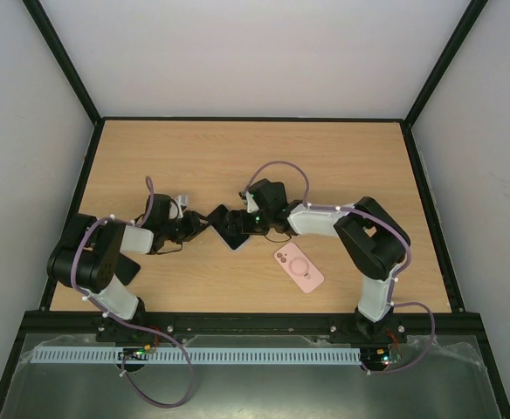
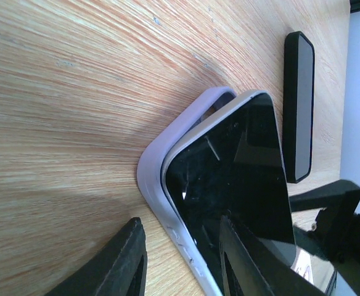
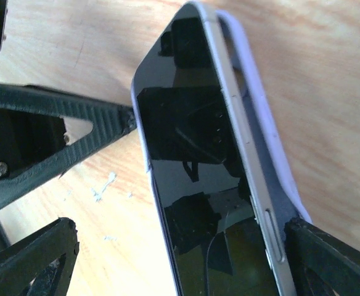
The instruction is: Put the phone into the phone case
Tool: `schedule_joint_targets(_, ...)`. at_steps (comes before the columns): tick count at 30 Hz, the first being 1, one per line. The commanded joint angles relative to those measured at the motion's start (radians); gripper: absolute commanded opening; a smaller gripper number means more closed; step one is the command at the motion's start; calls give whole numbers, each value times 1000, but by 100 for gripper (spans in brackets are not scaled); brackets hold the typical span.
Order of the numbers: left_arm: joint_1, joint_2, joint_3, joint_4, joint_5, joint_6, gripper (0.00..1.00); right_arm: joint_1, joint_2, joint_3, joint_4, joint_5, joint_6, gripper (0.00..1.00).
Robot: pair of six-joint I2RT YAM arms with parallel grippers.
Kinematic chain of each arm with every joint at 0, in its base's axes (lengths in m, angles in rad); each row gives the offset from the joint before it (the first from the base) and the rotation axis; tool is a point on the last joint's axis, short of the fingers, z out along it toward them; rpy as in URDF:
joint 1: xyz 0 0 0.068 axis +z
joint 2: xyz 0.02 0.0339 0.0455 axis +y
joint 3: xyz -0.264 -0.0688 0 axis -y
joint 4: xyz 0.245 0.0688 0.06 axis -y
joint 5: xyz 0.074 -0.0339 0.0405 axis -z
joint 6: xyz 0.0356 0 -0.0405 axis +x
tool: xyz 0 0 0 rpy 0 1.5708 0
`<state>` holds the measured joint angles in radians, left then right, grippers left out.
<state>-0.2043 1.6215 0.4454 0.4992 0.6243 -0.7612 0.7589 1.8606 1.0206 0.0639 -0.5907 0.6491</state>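
Straddling phone point(image 3: 192, 154) half-seated in lavender case point(image 2: 150, 163): left fingers point(image 2: 127, 265) spread, right fingers point(image 3: 35, 259) spread too.

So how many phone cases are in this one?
2. A lavender case lies mid-table, with the phone resting tilted in it. A pink case lies back-up and apart, to its right and nearer the front edge. No others show.
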Motion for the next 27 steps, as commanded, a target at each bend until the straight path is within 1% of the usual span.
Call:
schedule_joint_targets(1,2,21,5,-11,-1,31,34,-21,-38,41,-62,121,-52,90)
schedule_joint_targets(6,0,54,35,7,11,31,34,-22,-45,42,-83,120,-54,90)
schedule_joint_targets(11,-5,93,62,43,23,9,34,-21,-54,45,-111,168,-75,89)
schedule_joint_targets(16,-9,116,101,44,20,1,32,-23,-61,86,-195,209,-135,87)
schedule_joint_targets(20,-9,128,125,37,8,7,32,-24,-95,76,-225,249,-147,91)
schedule_joint_targets(23,-9,144,144,35,14,2,32,-31,-106,72,-219,249,-148,93)
schedule_joint_targets(27,-9,132,156,-37,-32,19,33,-42,-76,96,-225,234,-169,96)
